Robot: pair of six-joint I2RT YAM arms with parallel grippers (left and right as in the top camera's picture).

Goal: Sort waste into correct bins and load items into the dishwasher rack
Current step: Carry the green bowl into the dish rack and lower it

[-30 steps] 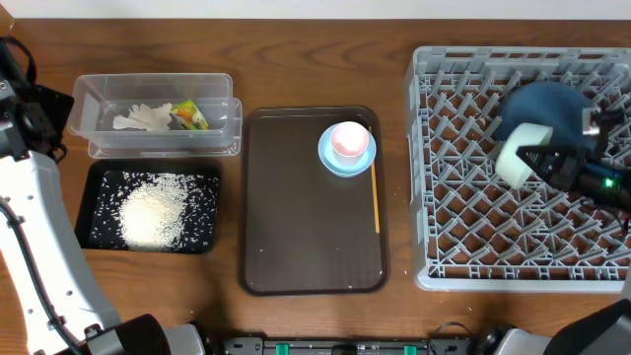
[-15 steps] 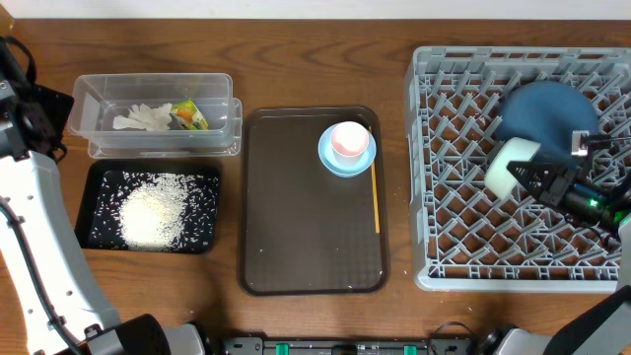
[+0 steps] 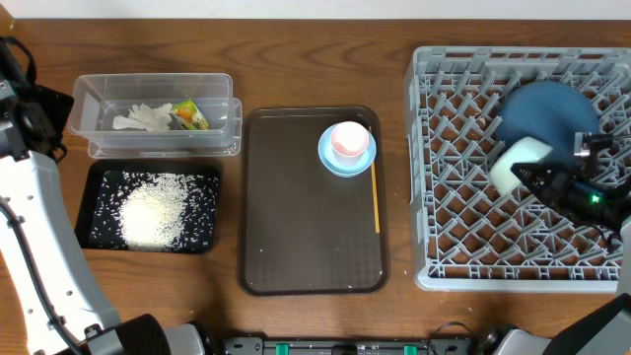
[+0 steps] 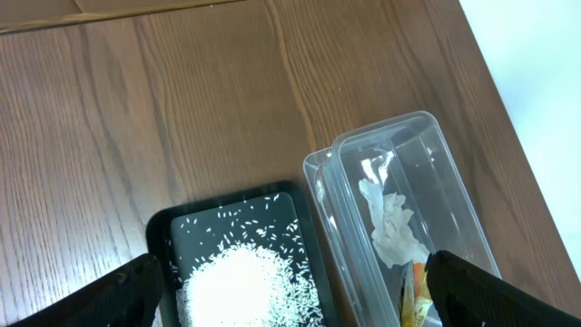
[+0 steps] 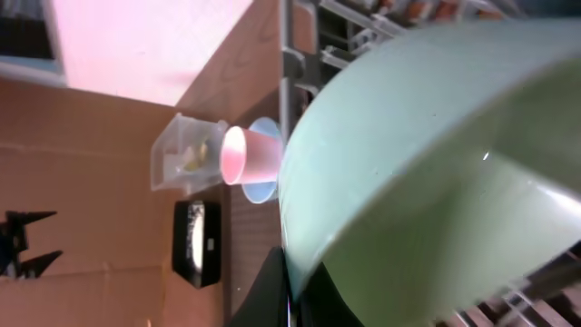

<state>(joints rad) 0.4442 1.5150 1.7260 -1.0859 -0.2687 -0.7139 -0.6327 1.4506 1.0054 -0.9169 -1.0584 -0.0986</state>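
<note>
Left tool (image 4: pixel 290 272): jaws spread wide with nothing between them; it hangs over the left end of the bench (image 3: pixel 296 69), above the black tray and the clear tub
Right tool (image 3: pixel 540 176): closed on the rim of the mint-white bowl (image 3: pixel 518 161), over the right half of the dishwasher rack (image 3: pixel 463 237)
Mint-white bowl: tipped on its side in the right tool's grip, just near-left of the dark-blue plate; whether it touches the pegs cannot be told
Dark-blue plate (image 3: pixel 542 110): inside the rack, in its far right part
Pink cup (image 3: pixel 348 139): upright on the light-blue dish (image 3: pixel 330 161), mouth up
Light-blue dish: on the far right corner of the brown serving tray (image 3: pixel 311 227), which lies between the bins and the rack
Yellow stick (image 3: pixel 375 197): thin, lying along the serving tray's right edge, just near of the dish
Clear tub (image 3: pixel 99 94): far left of the bench, holding the crumpled tissue (image 3: pixel 140 118) and, to its right, the yellow-green wrapper (image 3: pixel 190 114)
Black tray (image 3: pixel 89 212): just near of the tub, side by side with it
Rice grains (image 3: pixel 153 215): heaped in the middle of the black tray, with loose grains scattered around the heap
</note>
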